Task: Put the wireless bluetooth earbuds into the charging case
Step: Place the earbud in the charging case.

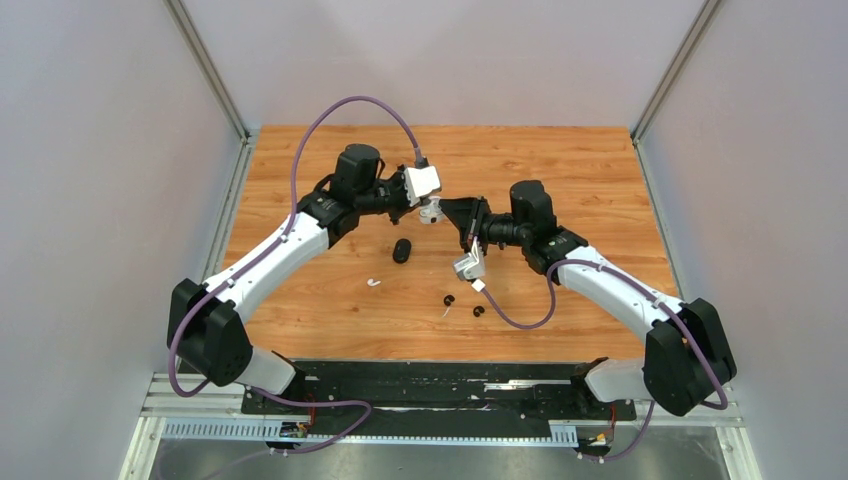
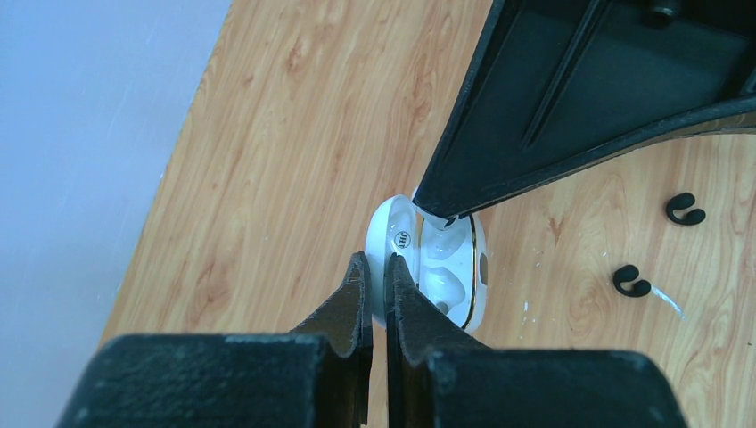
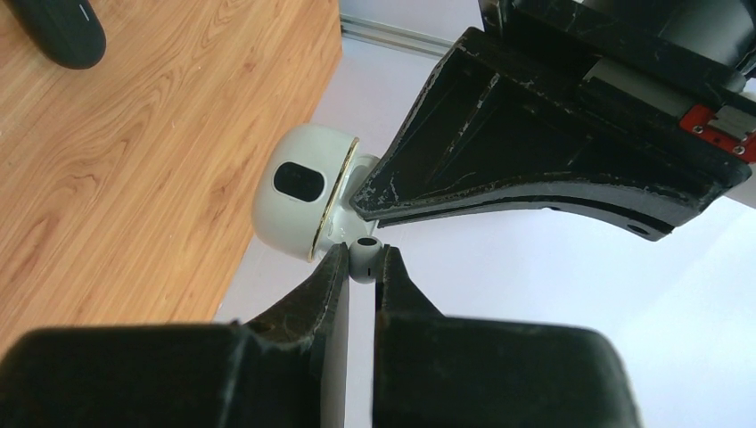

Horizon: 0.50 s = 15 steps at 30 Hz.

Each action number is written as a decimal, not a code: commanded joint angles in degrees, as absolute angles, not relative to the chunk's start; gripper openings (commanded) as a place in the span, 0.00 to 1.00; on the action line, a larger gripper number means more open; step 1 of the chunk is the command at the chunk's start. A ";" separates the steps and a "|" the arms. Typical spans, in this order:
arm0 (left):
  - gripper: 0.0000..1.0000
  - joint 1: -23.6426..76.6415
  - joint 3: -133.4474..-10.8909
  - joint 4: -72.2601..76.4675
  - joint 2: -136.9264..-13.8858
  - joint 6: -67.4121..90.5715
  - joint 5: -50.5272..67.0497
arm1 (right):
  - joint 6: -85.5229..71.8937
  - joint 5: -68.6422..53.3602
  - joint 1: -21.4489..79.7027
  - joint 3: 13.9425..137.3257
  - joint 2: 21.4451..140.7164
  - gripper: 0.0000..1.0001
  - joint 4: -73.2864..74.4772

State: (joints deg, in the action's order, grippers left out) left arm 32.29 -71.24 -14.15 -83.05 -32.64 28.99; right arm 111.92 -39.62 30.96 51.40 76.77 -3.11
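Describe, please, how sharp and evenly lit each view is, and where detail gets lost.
Top external: even, soft light, faint shadows on the table; the black earbuds are mere specks. Left wrist: the white case is sharp, the left gripper dark and featureless. Right wrist: the right gripper is soft-edged, and the white earbud blends into the pale background.

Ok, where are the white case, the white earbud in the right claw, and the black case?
white case [image 3: 285,218]: right wrist view, outer shell below the dark oval.
white earbud [image 3: 364,257]: right wrist view, its rounded end.
black case [image 1: 402,250]: top view, middle of its upper side.
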 commanded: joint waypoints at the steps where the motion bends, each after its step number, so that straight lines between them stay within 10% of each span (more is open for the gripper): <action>1: 0.00 33.10 -71.38 -10.99 -81.04 -32.50 30.75 | 114.86 -41.03 31.11 53.43 77.50 0.00 0.57; 15: 0.00 33.50 -71.21 -9.81 -81.52 -32.45 30.30 | 120.85 -42.14 31.29 56.30 79.33 0.06 7.91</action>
State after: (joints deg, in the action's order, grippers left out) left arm 32.67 -70.61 -14.28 -83.05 -32.53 28.40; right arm 118.04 -40.88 30.96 53.80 78.26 2.98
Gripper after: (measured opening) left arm 0.063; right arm 0.067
